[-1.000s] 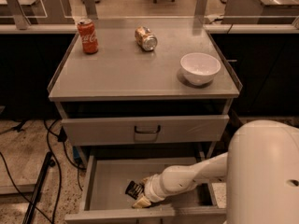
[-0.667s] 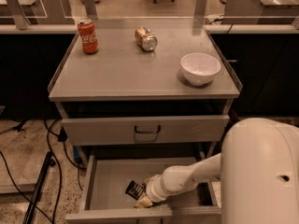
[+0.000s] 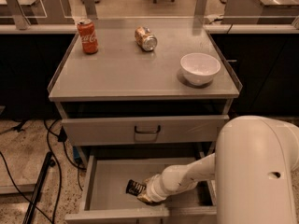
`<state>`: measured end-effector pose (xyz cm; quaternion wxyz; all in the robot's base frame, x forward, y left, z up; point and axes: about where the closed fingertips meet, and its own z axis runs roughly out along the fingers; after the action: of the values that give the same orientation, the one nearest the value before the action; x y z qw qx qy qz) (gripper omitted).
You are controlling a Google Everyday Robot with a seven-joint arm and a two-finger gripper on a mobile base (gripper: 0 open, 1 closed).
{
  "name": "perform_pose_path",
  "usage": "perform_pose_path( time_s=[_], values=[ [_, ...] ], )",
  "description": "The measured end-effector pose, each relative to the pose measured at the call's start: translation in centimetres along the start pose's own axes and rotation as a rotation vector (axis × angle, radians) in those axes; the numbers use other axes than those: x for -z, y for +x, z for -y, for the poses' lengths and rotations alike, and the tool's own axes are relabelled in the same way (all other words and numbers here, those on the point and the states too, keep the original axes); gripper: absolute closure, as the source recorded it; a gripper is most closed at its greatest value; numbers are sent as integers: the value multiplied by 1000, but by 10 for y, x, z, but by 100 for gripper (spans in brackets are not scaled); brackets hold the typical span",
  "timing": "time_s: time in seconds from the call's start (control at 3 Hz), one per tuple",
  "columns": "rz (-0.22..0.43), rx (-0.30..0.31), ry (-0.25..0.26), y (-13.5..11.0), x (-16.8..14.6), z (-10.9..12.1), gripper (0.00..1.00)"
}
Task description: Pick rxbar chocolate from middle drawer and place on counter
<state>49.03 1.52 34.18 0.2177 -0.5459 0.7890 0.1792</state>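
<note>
The middle drawer (image 3: 107, 190) is pulled open below the shut drawer front with the dark handle. The rxbar chocolate (image 3: 135, 187), a small dark wrapper with pale lettering, lies on the drawer floor near the front middle. My gripper (image 3: 146, 196) is down inside the drawer, right against the bar's right end, with my white arm (image 3: 187, 174) reaching in from the right. The part of the bar under the gripper is hidden. The counter (image 3: 135, 71) is the grey cabinet top above.
On the counter stand a red cola can (image 3: 88, 36) at the back left, a tan dented can (image 3: 145, 38) lying at the back middle, and a white bowl (image 3: 200, 68) at the right. My large white arm link (image 3: 259, 171) fills the lower right. Cables (image 3: 51, 143) lie on the floor at left.
The gripper and the bar stay at the same spot in the drawer. My large white arm link has shifted a little to the left and up in view.
</note>
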Motion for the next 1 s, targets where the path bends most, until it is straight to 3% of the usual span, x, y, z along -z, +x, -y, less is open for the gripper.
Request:
perform_pose_path(
  time_s=[0.33,0.67,1.0],
  values=[
    [0,0,0,-2,3,0,100],
    [15,31,-10,-11,16,-6,100],
    [96,129,-68,-33,40,-6,100]
  ],
)
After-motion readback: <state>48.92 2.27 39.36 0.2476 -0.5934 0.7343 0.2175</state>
